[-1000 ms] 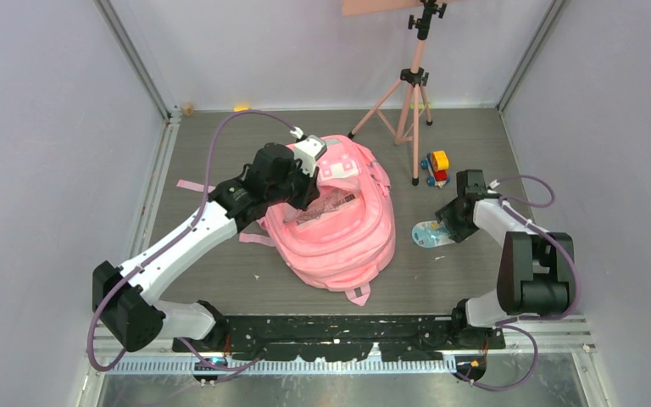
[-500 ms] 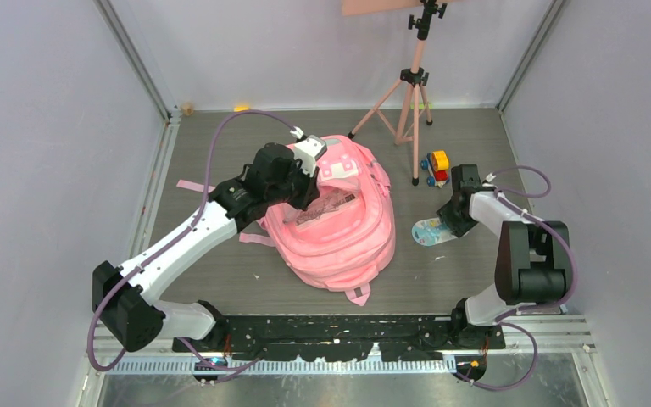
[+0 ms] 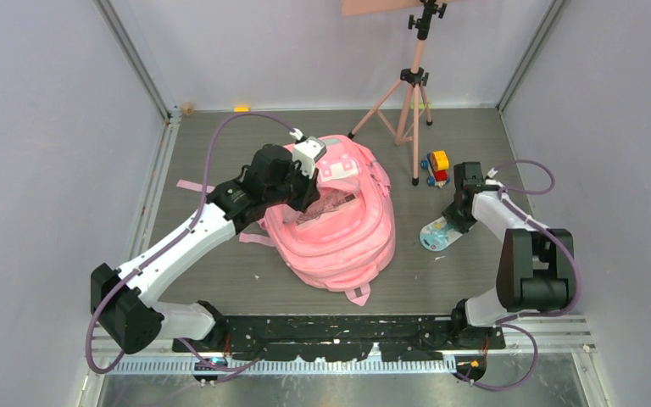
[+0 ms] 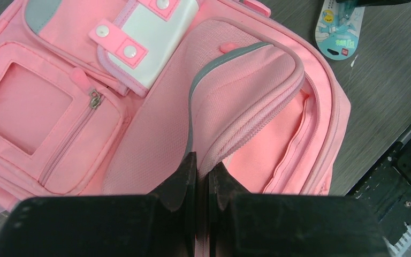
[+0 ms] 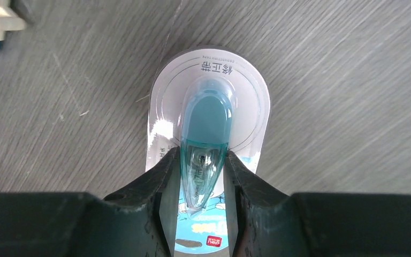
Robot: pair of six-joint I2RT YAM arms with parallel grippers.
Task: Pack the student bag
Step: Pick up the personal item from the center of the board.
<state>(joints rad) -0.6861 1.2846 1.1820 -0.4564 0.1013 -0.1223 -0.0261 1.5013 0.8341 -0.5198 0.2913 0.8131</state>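
Top external view: one student bag (image 3: 339, 229), pink and by far the largest thing, lies on the middle of the grey table (image 3: 475, 136) between the two arms. There is also one pink tripod (image 3: 414, 93) at the back, one small toy truck (image 3: 435, 167) near its feet, and one correction tape pack (image 3: 437, 236) on the right, well apart from the bag.

The left gripper (image 3: 305, 182) is over the upper part of the bag. In the left wrist view its jaws are together on the grey-trimmed edge of the bag's opened flap (image 4: 246, 91), with pink fabric pinched between the fingertips (image 4: 190, 171). One white patch (image 4: 150, 48) with pink tabs sits on the front pockets.

The right gripper (image 5: 202, 176) is clamped on the teal tape dispenser sealed in the pack (image 5: 208, 107), one finger on each side of it. Whether the pack is resting on the table or just off it cannot be told.

The round top of the card carries three Chinese characters, 修正带. A small red logo at the bottom edge is too small to read.

Compared with half a second ago, the pack has shifted slightly to the right and turned to a steeper diagonal, and the right wrist has moved with it. The left arm and the bag are where they were.
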